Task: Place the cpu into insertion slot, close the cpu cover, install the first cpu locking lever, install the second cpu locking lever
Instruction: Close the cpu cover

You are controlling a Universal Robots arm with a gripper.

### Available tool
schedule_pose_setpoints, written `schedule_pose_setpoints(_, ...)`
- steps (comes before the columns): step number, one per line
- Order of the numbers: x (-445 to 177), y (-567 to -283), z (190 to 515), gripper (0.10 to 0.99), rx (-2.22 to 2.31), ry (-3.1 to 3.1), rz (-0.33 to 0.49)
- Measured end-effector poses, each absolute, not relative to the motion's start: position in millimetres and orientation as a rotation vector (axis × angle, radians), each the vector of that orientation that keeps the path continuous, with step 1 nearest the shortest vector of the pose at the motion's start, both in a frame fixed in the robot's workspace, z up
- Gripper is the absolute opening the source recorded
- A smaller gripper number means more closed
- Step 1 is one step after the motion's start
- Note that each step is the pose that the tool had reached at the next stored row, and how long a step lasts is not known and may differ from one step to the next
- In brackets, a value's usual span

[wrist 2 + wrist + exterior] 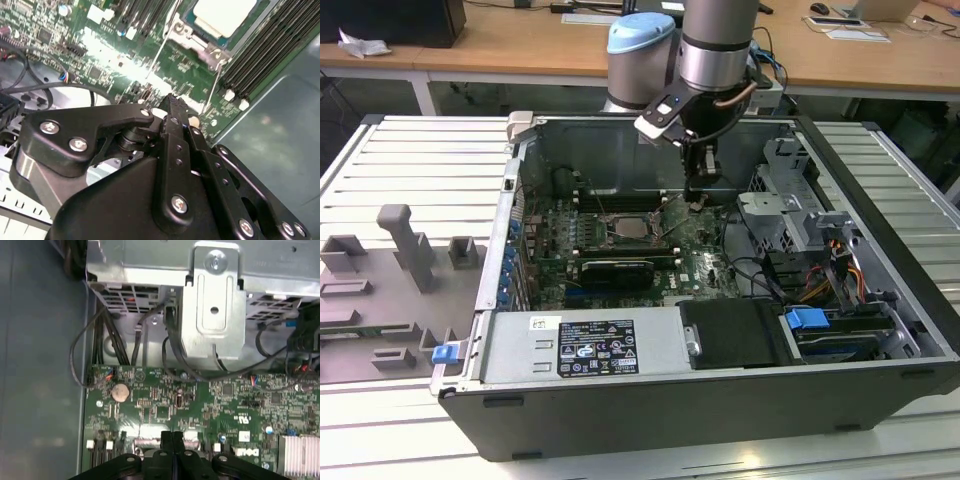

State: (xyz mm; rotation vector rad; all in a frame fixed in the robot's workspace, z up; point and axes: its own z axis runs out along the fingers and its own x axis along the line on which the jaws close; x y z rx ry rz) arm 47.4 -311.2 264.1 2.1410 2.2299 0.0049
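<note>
On the exterior view's left, grey moulded fixtures (405, 245) stand on a slatted metal bench (410, 140). Beside them lies an open computer case (620, 420), its green motherboard (555, 235) exposed. Near the middle of the board sits the insertion slot (612, 232), a dark square socket, with the cpu (632, 228) lying flat inside it. In the second wrist view the chip's pale face (222, 15) shows through the window of the cpu cover (186, 31). The cover appears to be lowered around it, though I cannot tell whether it is fully down. Two thin wire locking levers (161, 47) run alongside the socket and look unlatched. Just to the exterior view's right of the socket, the robot arm reaches down into the case. Its hand (698, 200) is low over the board, near one lever. In both wrist views the black fingers (172, 437) are pressed together, with nothing visibly gripped between them. Further right is a silver drive cage (790, 210). Chip placement looks done, and the work seems to be at the first lever. That step calls for pushing the slim rod down and tucking it under its catch without slipping off.
</note>
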Motion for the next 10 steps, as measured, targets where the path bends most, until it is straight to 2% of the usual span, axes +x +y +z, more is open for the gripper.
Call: schedule_pose_setpoints(10, 60, -311, 253, 0.106, 2.145, 2.234, -0.005)
